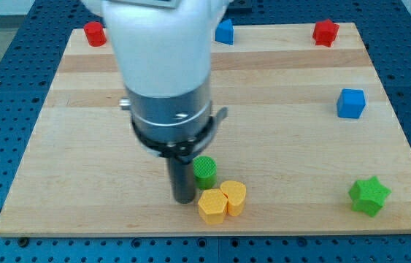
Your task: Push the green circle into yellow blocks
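Nearest the view's bottom: two yellow blocks, a yellow hexagon-ish block (212, 206) and a yellow rounded block (234, 196), touching each other, low centre of the wooden board (300, 139). My tip (184, 199) sits just to the view's left of the hexagon one, very close, cannot tell if touching. The green circle (205, 171) is just above the yellows, just beside the rod on its right side, looks touching or nearly touching the yellow hexagon's top edge. Judgement: task near done or done; if a gap remains it needs only a short nudge. To do it well I'd get the tip to the circle's upper side and push toward the view's bottom, slow, centred on the circle so it doesn't roll off sideways; where the tip is now, a push would hit the yellow hexagon instead and scatter the pair. Tool state: plain rod, no jaws, holding nothing. Pose: rod vertical, the big white and grey arm housing (165, 66) straight above it, blocking the board's upper middle. Further off: green star (369, 196) at right low, blue cube (350, 103) right middle, then far edge red block (94, 33) left, blue block (224, 31) centre, red block (325, 32) right. All well apart from the action.
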You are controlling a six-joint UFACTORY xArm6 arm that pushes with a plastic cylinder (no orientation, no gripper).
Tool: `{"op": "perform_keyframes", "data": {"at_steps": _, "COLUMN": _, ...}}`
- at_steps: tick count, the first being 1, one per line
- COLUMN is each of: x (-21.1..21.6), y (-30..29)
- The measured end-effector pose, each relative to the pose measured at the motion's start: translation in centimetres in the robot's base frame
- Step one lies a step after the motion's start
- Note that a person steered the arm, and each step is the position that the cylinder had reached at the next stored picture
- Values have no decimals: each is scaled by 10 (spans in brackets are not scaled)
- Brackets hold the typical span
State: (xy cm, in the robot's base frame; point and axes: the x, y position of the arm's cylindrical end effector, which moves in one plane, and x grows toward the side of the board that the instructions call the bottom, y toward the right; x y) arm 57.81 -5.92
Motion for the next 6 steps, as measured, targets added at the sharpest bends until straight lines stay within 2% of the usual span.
{"op": "perform_keyframes", "data": {"at_steps": 1, "x": 3, "y": -68}}
{"op": "perform_keyframes", "data": {"at_steps": 2, "x": -45, "y": -73}}
{"op": "perform_keyframes", "data": {"at_steps": 3, "x": -72, "y": -47}}
{"op": "perform_keyframes", "data": {"at_steps": 5, "x": -66, "y": 23}}
{"op": "perform_keyframes", "data": {"at_steps": 6, "x": -59, "y": 33}}
